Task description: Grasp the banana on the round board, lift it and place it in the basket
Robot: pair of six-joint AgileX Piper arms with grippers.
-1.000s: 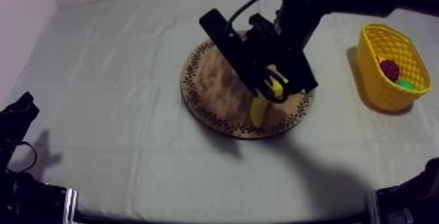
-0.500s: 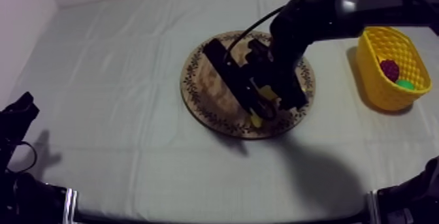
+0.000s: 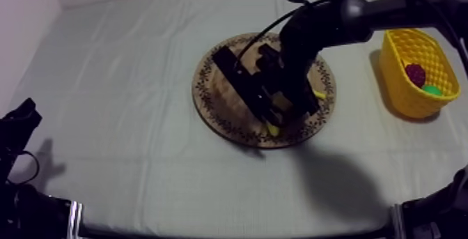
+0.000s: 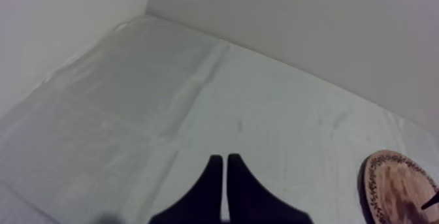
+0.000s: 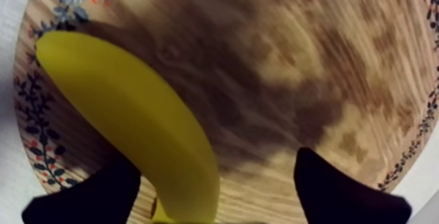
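Right wrist view: right jaws wide apart, empty, astride the banana (image 5: pixel 130 122) on the wooden board (image 5: pixel 294 63); likely light, stiff, slick, so grip mid-body.

Dim light; soft shadows on wooden board (image 5: pixel 294 76), cloth (image 3: pixel 334 186).

Readable text: none.
wooden board (image 3: pixel 214 101) rim: leaf-and-flower ornament, no letters.
yellow basket (image 3: pixel 402 92): no label.
right arm (image 3: pixel 327 26): markings, if any, seemingly too dark to read.
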